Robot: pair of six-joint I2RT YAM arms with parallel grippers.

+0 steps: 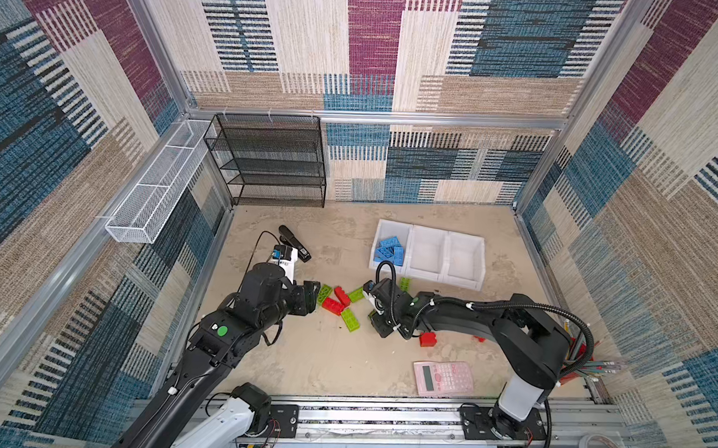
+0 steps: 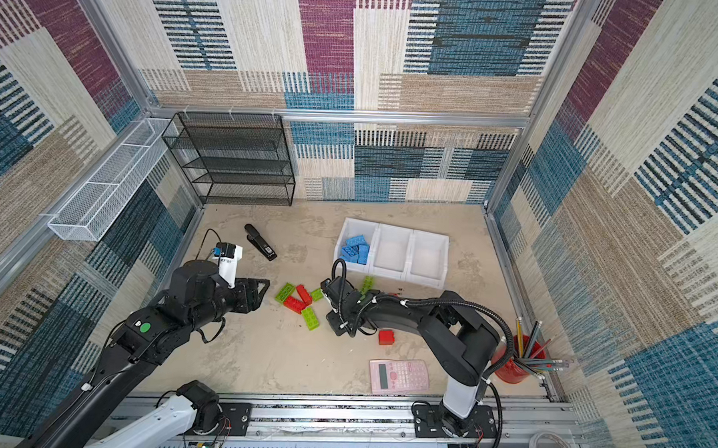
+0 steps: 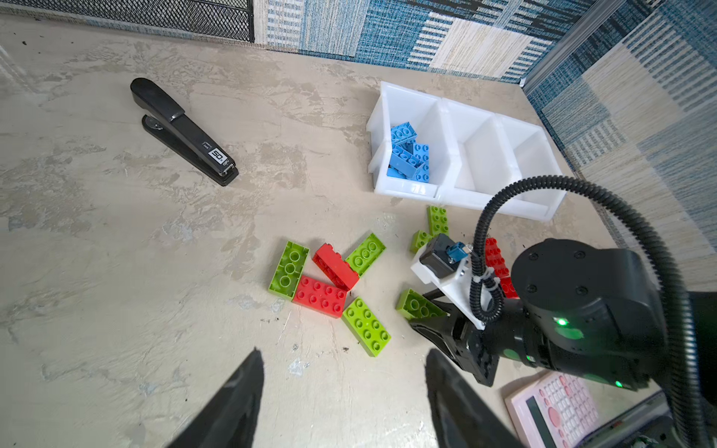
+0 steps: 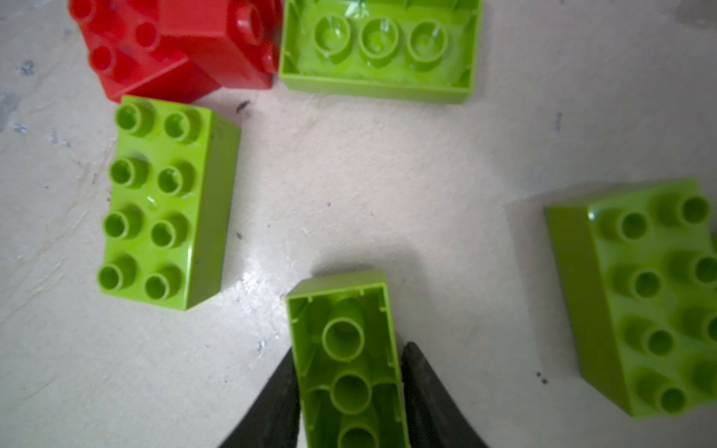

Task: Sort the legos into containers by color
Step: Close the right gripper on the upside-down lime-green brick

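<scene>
My right gripper (image 4: 348,349) is shut on a lime green lego (image 4: 341,306), its hollow underside facing the wrist camera; the same lego (image 3: 417,304) sits low over the floor beside the pile. More green and red legos (image 1: 339,301) lie loose mid-floor, one red lego (image 1: 427,339) lies apart near the right arm, and other red legos (image 3: 494,258) lie partly hidden behind its wrist. My left gripper (image 3: 342,352) stands open over bare floor, just left of the pile. The three white containers (image 1: 408,248) sit in a row at the back right; blue legos (image 1: 389,249) fill the leftmost.
A black stapler (image 1: 294,243) lies at the back left and a pink calculator (image 1: 443,377) near the front edge. A red pencil cup (image 2: 517,365) stands at the right wall. A black mesh rack (image 1: 277,159) and a white wire basket (image 1: 154,195) line the back left.
</scene>
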